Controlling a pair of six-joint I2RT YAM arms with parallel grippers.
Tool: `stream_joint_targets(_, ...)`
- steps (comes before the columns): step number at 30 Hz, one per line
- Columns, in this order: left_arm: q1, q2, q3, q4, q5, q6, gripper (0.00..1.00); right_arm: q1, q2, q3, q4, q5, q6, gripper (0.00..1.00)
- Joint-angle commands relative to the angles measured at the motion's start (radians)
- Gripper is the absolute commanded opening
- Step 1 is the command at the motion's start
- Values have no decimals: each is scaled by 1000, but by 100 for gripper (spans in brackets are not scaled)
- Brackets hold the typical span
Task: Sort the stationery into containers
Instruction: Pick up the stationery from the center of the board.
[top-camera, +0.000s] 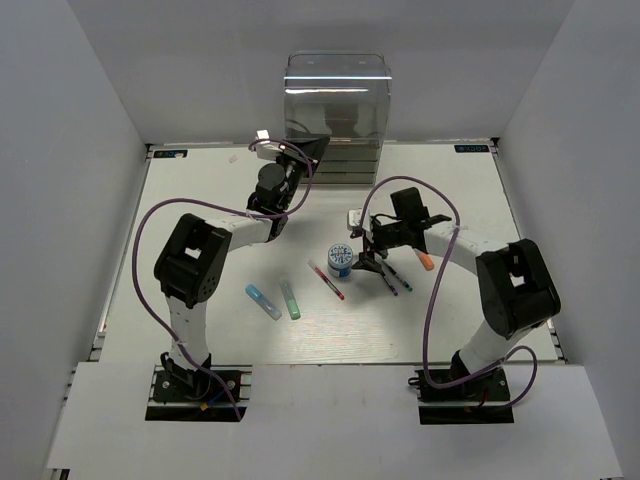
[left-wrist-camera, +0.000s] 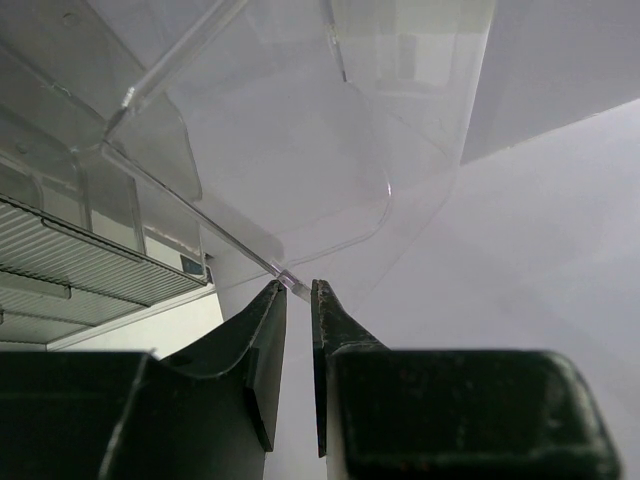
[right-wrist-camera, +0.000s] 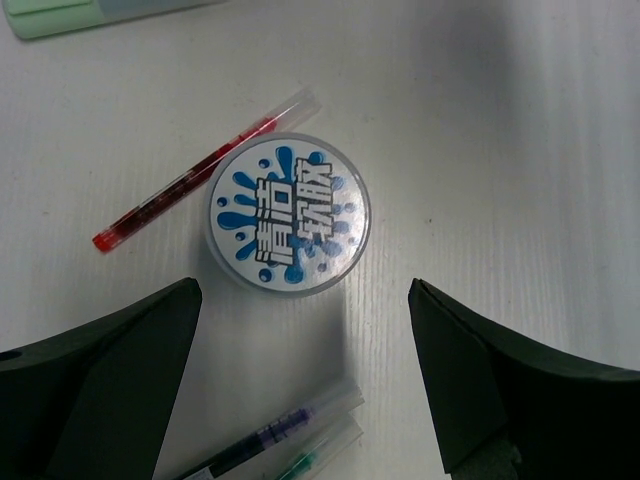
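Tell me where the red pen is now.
In the top view, the red pen lies mid-table, just left of the blue-and-white jar and right of the green marker.

White table (top-camera: 470, 190), grey walls (top-camera: 80, 120) on three sides.

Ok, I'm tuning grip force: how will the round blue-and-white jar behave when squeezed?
The jar looks like rigid plastic, so probably won't deform. Its smooth round wall may slip in the open right gripper. Squat, standing flat, it seems unlikely to tip.
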Motion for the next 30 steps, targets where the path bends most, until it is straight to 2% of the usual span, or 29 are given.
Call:
stream_joint_targets(1, -1, -94, 22, 68, -4, 6, 28, 22, 14, 61, 25, 1, -21, 90)
stream_joint_targets(13, -1, -94, 12, 68, -4, 6, 28, 93, 89, 93, 27, 41, -22, 90)
stream_joint_targets(15, -1, -94, 12, 68, -4, 6, 28, 101, 105, 103, 28, 46, -18, 86)
stream_joint_targets(16, -1, -94, 12, 68, -4, 6, 28, 101, 105, 110, 19, 46, -19, 76)
stream_joint_targets(18, -1, -94, 12, 59, -4, 6, 28, 99, 109, 126, -1, 38, -16, 63)
stream_joint_targets(19, -1, -94, 12, 59, -4, 6, 28, 102, 114, 141, -18, 37, -18, 47)
stream_joint_targets(21, -1, -94, 12, 59, -4, 6, 28, 102, 113, 150, -39, 20, -16, 31)
stream_joint_targets(22, -1, -94, 12, 59, -4, 6, 28, 102, 105, 158, -42, 14, -13, 21)
stream_joint_targets(26, -1, -104, 3, 59, -4, 6, 28, 99, 50, 152, 17, 38, 15, 12)
stream_joint_targets(30, -1, -104, 3, 59, -4, 6, 28, 88, -13, 95, 238, 159, 47, 7)
